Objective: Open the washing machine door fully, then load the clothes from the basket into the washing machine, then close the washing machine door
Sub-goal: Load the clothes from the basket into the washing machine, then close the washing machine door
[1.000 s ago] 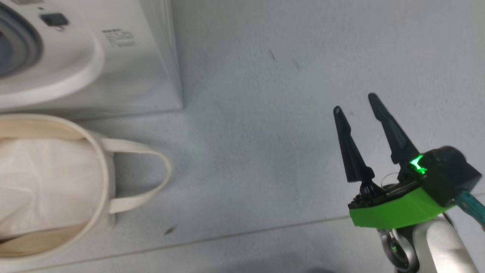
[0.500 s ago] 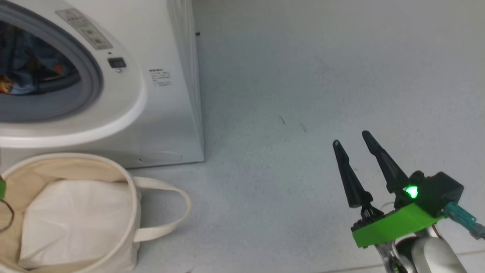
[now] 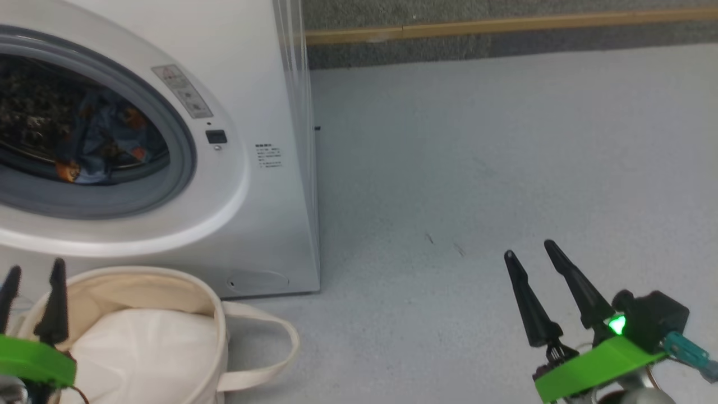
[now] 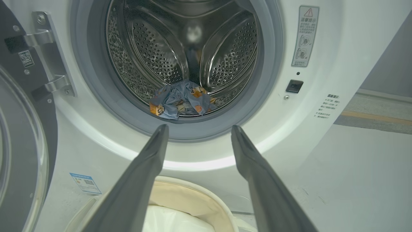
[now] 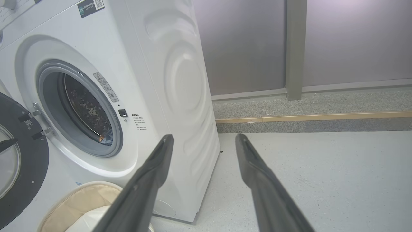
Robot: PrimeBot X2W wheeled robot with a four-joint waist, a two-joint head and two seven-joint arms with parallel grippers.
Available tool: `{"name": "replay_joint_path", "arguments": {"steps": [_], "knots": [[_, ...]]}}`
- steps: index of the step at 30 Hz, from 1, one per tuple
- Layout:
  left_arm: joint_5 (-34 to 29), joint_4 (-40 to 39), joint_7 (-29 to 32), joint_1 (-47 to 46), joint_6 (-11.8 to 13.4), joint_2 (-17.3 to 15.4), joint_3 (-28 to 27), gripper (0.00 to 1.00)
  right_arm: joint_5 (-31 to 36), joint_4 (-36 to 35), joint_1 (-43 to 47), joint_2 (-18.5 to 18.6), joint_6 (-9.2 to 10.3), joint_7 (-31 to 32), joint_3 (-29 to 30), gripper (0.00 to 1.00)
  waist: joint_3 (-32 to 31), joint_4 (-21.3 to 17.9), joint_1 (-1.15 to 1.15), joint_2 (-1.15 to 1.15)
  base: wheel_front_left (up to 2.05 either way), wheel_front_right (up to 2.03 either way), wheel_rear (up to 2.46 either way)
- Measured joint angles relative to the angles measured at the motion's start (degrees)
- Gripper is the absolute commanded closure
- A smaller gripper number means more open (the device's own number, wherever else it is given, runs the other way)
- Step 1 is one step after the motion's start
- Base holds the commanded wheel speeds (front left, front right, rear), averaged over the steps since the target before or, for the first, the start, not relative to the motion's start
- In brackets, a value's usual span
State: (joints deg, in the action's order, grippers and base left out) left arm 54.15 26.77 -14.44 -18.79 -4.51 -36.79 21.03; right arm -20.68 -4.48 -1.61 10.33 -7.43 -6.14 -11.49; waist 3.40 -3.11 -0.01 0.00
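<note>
at the far left the washing machine door [image 5: 33, 167] stands swung wide open on its metal hinge [image 4: 48, 58], its glossy black rim facing out and the clear glass centre running off the picture's edge. the left gripper [image 3: 33, 274] hovers above the near left part of the basket [image 3: 140, 273], its two dark fingers spread apart with nothing between them; in its wrist view they point at the lower lip of the porthole. the basket stands on the floor [image 3: 449, 140] just in front of the washing machine [image 3: 263, 224], close to the foot of its front panel, with the white pad [image 3: 146, 348] lying in it and one loop handle [image 3: 280, 348] drooping to the right. a blue label [image 4: 85, 183] sits low on the machine's front, beside the door. inside the perforated steel drum [image 4: 154, 42] the clothes [image 4: 180, 101] lie in a crumpled heap at the bottom front, just behind the grey rubber seal [image 3: 179, 146]: blue fabric with small orange figures. right of the porthole are a warning sticker [image 3: 182, 90], a small dark latch slot [image 3: 216, 136] and a block of tiny printed text [image 3: 269, 157]. past the machine's right front corner the floor is grey and runs back to a wood-coloured strip [image 3: 505, 25] along its far edge. the right gripper [image 3: 529, 251] hangs over the floor's near right part, well apart from machine and basket, fingers parted and holding nothing, on a bright green mount [image 3: 589, 365] with a green light [image 3: 617, 324] lit.
</note>
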Motion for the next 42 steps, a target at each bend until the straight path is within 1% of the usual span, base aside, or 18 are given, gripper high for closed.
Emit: {"name": "replay_joint_path", "arguments": {"steps": [2,3,6,13,14,17,23,26,42], "knots": [[-0.41,-1.56,0.0,2.64,0.07,1.43,-1.67,0.0,-0.53,0.05,1.34,0.31,0.0,0.0,0.47,0.0,-1.29,0.37,0.0,0.0,0.0,0.0,0.0],[-2.37,-2.79,0.0,5.2,0.81,1.68,-2.25,0.0,-0.86,0.07,2.7,0.55,0.0,0.0,0.87,0.0,-2.54,0.66,0.0,0.0,0.0,0.0,0.0],[-3.05,-4.65,0.0,8.95,1.05,1.82,-3.19,0.0,-1.49,-0.09,4.25,0.69,0.0,0.0,1.76,0.0,-4.02,0.95,0.0,0.0,0.0,0.0,0.0],[-3.9,-8.93,0.0,14.9,1.51,1.38,-4.3,0.0,-1.6,-0.45,4.8,0.9,0.0,0.0,2.15,0.0,-5.47,0.7,0.0,0.0,0.0,0.0,0.0],[-3.9,-10.57,0.07,16.22,1.94,0.94,-4.3,0.0,-1.6,-0.48,4.96,0.91,0.0,0.0,2.36,0.0,-5.72,0.55,0.0,0.0,0.0,0.0,0.0],[-3.93,-12.85,0.35,17.81,2.03,0.12,-4.2,0.0,-1.6,-0.67,5.59,0.91,0.0,0.0,2.57,0.0,-5.82,0.45,0.0,0.0,0.0,0.0,0.0],[-3.88,-15.07,1.14,18.85,2.66,-0.34,-4.23,0.0,-1.62,-0.67,5.56,0.9,0.0,-0.1,2.64,0.0,-5.76,0.27,0.0,0.0,0.0,0.0,0.0],[-3.88,-15.86,1.34,18.85,3.55,-0.65,-4.36,0.0,-1.62,-0.65,5.55,0.9,0.0,-0.52,2.86,0.0,-5.77,0.11,0.0,0.0,0.0,0.0,0.0],[-4.23,-17.1,1.62,18.86,4.52,-1.51,-4.28,0.0,-1.6,-0.65,5.53,0.9,0.0,-0.52,2.92,0.0,-5.36,0.07,0.01,0.0,0.0,0.0,0.0]]}}
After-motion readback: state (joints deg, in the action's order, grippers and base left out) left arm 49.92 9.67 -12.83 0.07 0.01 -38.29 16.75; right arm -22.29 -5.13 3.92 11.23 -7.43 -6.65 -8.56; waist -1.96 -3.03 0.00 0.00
